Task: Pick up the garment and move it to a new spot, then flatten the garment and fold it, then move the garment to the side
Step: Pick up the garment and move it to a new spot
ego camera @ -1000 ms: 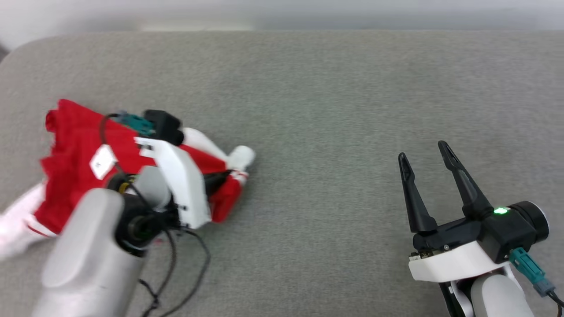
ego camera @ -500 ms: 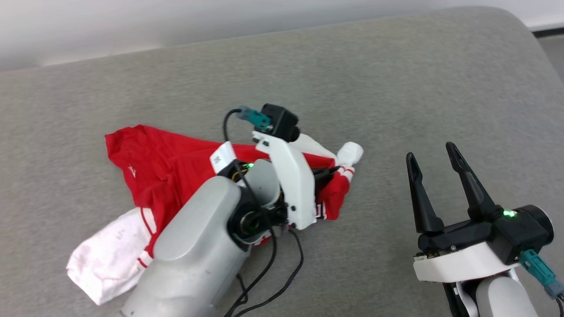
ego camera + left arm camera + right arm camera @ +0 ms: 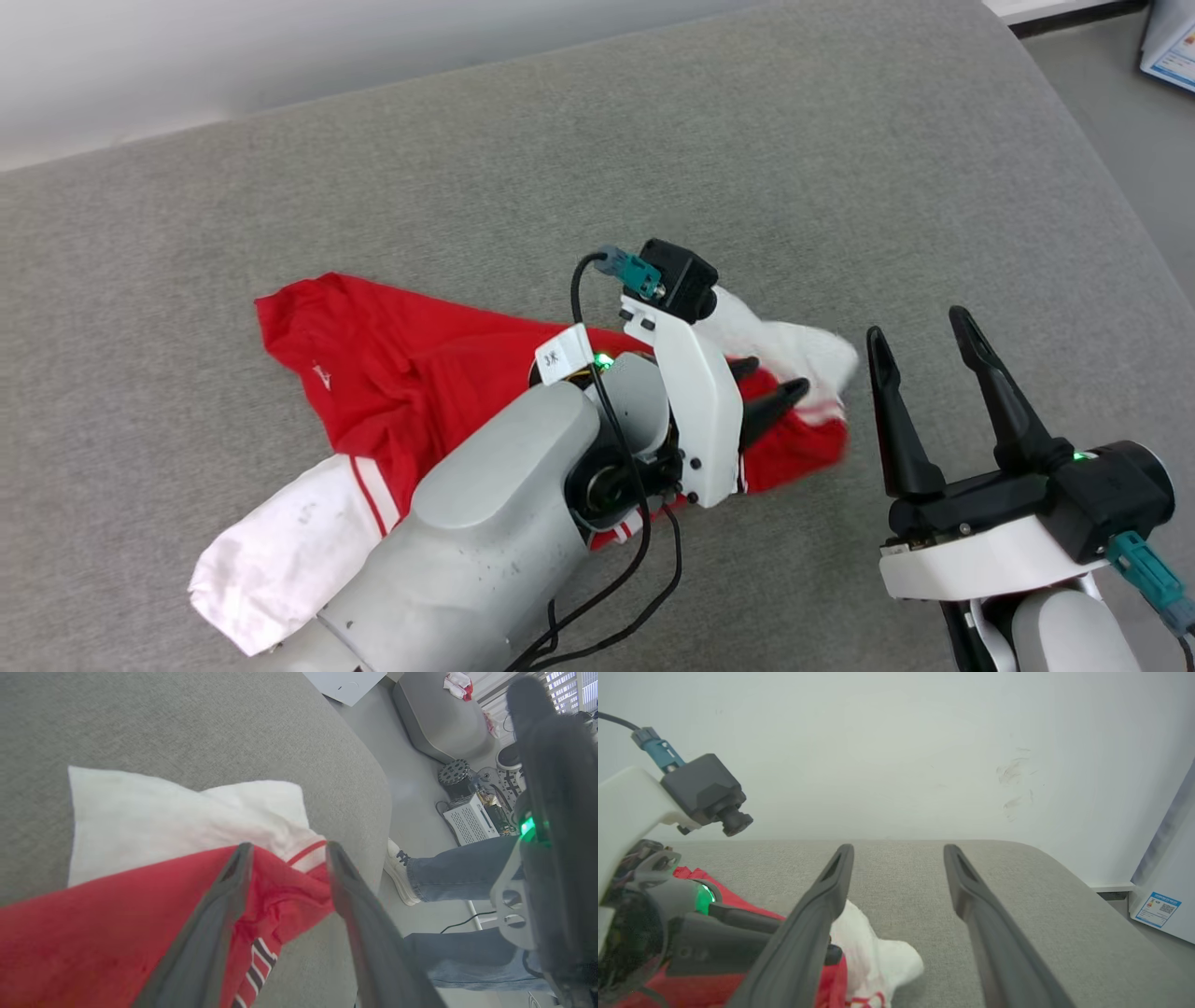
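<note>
**Head view:** the garment [image 3: 401, 383] lies crumpled on the grey padded surface [image 3: 653, 159], left of centre. One white sleeve [image 3: 280, 560] trails at the lower left and the other sleeve [image 3: 803, 350] lies at the right end. Your left gripper [image 3: 775, 378] sits low over that right end, fingers parted, tips on the red cloth. It looks like the put-down at the new spot, since most of the cloth rests on the surface and its right end is still coming down as the fingers open. Your right gripper [image 3: 915, 325] hovers just right of the shirt, wide open and empty, near enough to take an edge for flattening.

**Left wrist view:** the two fingers stand apart. Red fabric and a bit of black-and-white lettering [image 3: 259, 961] lie loose in the gap, with nothing pinched. The other sleeve spreads flat beyond the tips. A person's legs [image 3: 458, 872] show past the surface's edge, so mind that side.

**Right wrist view:** the open fingers point across bare grey surface toward the wall [image 3: 924, 742]. The other sleeve sits just beside the left finger, and I judge it untouched.
</note>
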Controlling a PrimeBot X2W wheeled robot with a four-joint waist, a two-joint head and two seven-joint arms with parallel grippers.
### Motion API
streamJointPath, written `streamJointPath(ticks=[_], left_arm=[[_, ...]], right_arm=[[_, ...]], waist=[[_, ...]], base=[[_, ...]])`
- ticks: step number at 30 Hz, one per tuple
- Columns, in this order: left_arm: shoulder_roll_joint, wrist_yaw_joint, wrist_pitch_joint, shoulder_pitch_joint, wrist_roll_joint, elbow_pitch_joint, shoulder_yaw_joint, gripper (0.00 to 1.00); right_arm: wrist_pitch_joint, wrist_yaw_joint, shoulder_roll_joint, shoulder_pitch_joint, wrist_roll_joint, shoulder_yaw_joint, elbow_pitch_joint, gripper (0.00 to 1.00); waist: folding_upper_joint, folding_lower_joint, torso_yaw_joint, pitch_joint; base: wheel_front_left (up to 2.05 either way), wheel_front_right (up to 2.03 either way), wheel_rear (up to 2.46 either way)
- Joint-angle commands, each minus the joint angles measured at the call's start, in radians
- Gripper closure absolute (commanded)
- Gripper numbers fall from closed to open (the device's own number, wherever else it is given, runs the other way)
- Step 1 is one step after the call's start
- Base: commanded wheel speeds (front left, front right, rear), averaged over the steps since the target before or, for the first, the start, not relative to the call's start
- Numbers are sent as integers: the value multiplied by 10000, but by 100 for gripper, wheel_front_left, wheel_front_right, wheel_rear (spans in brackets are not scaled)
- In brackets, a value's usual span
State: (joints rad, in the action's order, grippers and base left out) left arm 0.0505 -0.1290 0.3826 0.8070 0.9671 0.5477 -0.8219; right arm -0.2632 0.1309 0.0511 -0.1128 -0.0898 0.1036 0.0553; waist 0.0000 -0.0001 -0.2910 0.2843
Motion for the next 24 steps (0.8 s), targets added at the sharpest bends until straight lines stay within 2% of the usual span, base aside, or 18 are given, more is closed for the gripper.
streamJointPath(ticks=[1,8,12,18,21,24], left_arm=[[10,-16,-196,139,93,93,-134,0],[4,-17,-1640,636,253,476,-650,0],[109,-17,-2942,902,-125,644,-629,0],[1077,113,-5340,592,-987,796,-268,0],[1891,459,-6140,167,-1405,547,14,0],[2643,973,-6435,-601,-1857,-72,473,0]], right_arm=[[-24,-3,-16,25,-83,-38,3,0],[-24,-3,-15,32,134,-273,-73,0],[-24,-3,-12,78,280,-575,-76,0],[-24,-3,-15,244,458,-1036,11,0],[-24,-3,-13,413,501,-1155,8,0],[-24,-3,-12,542,525,-1252,46,0]], waist=[[0,1,121,-60],[0,1,1046,-604],[0,1,1730,-1071],[0,1,2644,-1602],[0,1,2970,-1807],[0,1,3225,-1955]], base=[[0,0,0],[0,0,0],[0,0,0],[0,0,0],[0,0,0],[0,0,0]])
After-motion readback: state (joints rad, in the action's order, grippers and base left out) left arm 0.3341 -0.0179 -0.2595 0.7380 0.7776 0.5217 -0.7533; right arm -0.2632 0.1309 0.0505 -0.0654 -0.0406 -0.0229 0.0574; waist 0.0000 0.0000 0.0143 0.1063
